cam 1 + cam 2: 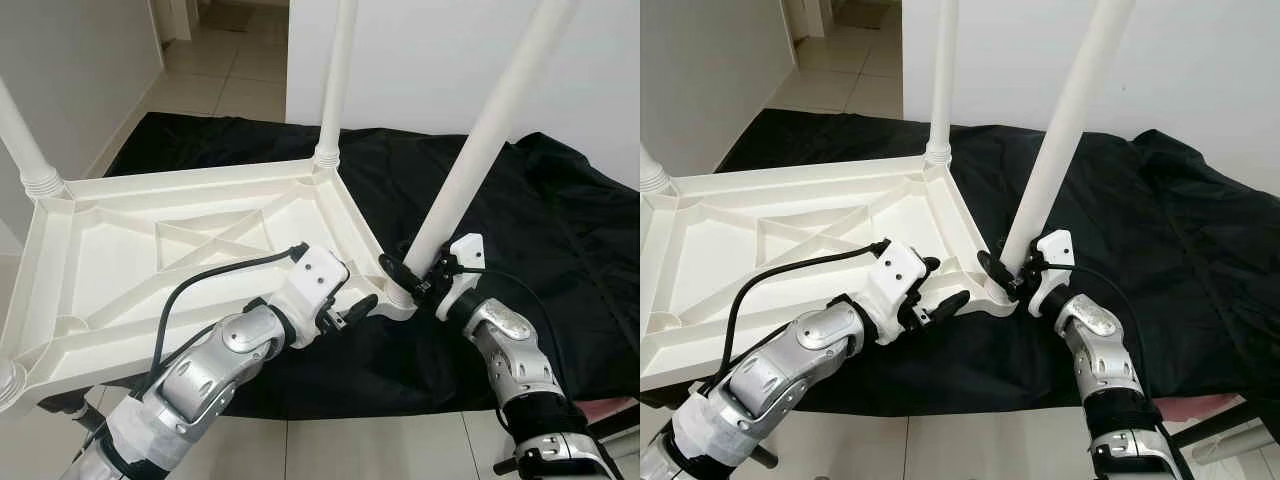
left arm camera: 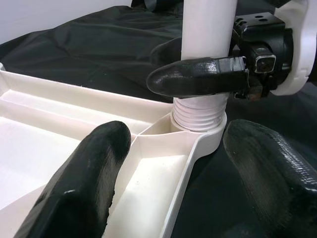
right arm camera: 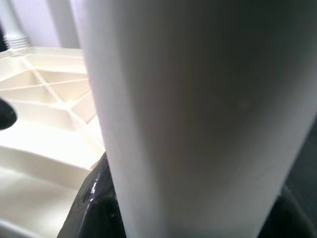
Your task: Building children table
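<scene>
A white plastic tabletop (image 1: pixel 190 240) lies upside down, its ribbed underside facing up, partly on a black cloth (image 1: pixel 560 260) spread over a table. At its far left corner a white leg (image 1: pixel 20 140) stands in its socket, and another leg (image 1: pixel 337 80) rises upright from the far right corner. The left gripper (image 1: pixel 345 308) sits at the near edge of the tabletop, close to the near right corner; its fingers (image 2: pixel 89 183) are spread apart, one over the tray-like underside and the other out beyond the rim above the cloth, clasping nothing. Just to the right, a third leg (image 1: pixel 480 140) stands in the near right corner socket (image 2: pixel 200 131), leaning to the right, with its threaded end visible just above the collar. The right gripper (image 1: pixel 408 275) is clenched around this leg just above the socket, one finger (image 2: pixel 198 77) wrapped across the front of the tube. The cloth stretches on, rumpled, to the right, against a white wall (image 1: pixel 430 60).
</scene>
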Controlling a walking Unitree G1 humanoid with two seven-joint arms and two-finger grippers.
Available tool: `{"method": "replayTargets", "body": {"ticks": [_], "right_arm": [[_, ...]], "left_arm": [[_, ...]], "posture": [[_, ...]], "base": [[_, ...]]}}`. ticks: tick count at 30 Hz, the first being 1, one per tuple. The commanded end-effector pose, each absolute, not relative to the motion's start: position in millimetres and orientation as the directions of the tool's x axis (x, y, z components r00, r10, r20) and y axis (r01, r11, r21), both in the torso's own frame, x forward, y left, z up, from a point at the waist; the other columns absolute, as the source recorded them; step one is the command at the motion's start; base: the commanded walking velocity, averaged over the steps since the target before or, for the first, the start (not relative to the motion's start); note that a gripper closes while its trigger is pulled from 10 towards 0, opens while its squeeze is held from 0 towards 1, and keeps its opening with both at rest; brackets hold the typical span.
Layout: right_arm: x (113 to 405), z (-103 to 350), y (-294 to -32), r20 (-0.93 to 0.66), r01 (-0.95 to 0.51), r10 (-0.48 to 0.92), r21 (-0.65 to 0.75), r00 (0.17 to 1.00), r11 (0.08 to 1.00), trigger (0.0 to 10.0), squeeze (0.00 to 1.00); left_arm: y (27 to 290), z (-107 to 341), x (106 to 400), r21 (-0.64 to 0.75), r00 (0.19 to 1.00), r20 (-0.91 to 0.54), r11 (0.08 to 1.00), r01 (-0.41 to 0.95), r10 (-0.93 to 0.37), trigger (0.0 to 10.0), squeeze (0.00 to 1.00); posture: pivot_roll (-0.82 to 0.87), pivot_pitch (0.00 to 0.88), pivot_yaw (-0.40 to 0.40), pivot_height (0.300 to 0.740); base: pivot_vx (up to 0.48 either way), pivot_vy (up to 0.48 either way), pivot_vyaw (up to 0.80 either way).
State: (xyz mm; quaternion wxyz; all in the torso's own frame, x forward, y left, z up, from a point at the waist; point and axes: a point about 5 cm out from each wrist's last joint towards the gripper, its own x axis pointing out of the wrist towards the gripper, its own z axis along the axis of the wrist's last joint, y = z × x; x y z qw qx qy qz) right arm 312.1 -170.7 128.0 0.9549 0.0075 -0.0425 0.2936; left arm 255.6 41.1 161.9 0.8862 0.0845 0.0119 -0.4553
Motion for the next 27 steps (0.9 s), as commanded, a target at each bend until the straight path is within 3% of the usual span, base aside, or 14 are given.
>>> {"method": "replayTargets", "body": {"ticks": [1, 5, 12, 17, 22, 27], "right_arm": [[310.2, 122.0, -166.3, 0.063, -0.522, 0.519, 0.039, 0.852, 0.852, 10.0, 0.00], [309.6, 119.9, -162.8, 0.048, -0.462, 0.460, 0.034, 0.887, 0.886, 10.0, 0.00], [302.6, 113.9, -149.8, 0.021, -0.217, 0.216, 0.089, 0.976, 0.972, 10.0, 0.00], [296.4, 111.6, -145.8, -0.011, 0.081, -0.081, 0.120, 0.997, 0.989, 10.0, 0.00], [294.4, 111.1, -138.6, -0.026, 0.120, -0.118, 0.168, 0.993, 0.978, 10.0, 0.00], [290.5, 123.2, -124.2, 0.042, 0.026, -0.034, 0.177, 0.999, 0.984, 10.0, 0.00]], "left_arm": [[36.5, 155.1, 248.7, 0.121, 0.455, -0.144, 0.440, 0.890, -0.879, 10.0, 0.00], [36.0, 154.7, 248.6, 0.121, 0.454, -0.143, 0.440, 0.890, -0.879, 10.0, 0.00], [34.6, 154.2, 248.6, 0.123, 0.455, -0.139, 0.440, 0.889, -0.880, 10.0, 0.00], [35.1, 155.0, 250.1, 0.122, 0.462, -0.133, 0.448, 0.886, -0.877, 10.0, 0.00], [35.8, 155.1, 250.9, 0.124, 0.468, -0.132, 0.454, 0.883, -0.874, 10.0, 0.00], [34.9, 154.2, 250.7, 0.127, 0.467, -0.130, 0.453, 0.883, -0.875, 10.0, 0.00]], "posture": [[0.00, 0.000, -0.074, 0.740], [0.00, 0.000, -0.077, 0.740], [-0.01, 0.000, -0.082, 0.740], [-0.01, 0.000, -0.084, 0.740], [0.00, 0.000, -0.084, 0.740], [-0.01, 0.000, -0.082, 0.740]], "base": [[0.000, 0.000, 0.00], [0.000, 0.000, 0.00], [0.000, 0.000, 0.00], [0.000, 0.000, 0.00], [0.000, 0.000, 0.00], [0.000, 0.000, 0.00]]}}
